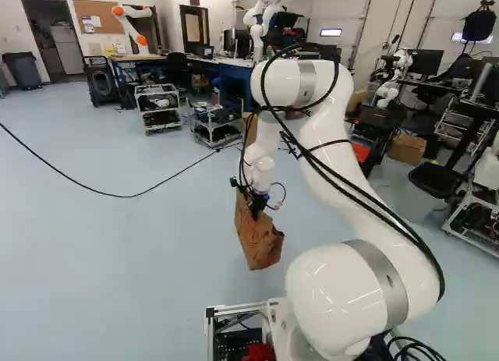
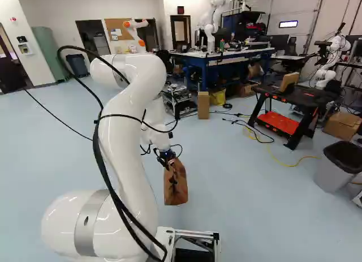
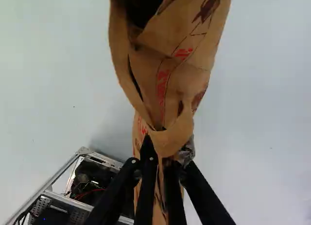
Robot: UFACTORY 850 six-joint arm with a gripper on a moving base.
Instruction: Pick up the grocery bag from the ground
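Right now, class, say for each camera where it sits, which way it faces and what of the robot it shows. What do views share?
Left base view: on the base, behind the arm, to its left; faces ahead, slightly down; the arm stands right of middle.
Right base view: behind the arm, to its right; same facing; the arm stands left of middle.
Wrist view: on the wrist, looking along the gripper; shows its fingers and part of the base.
All three share the bag and floor.

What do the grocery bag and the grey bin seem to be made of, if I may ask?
The grocery bag looks like matte brown paper, judging by its stiff creases. The grey bin is probably plastic with a dull finish, given its smooth wall.
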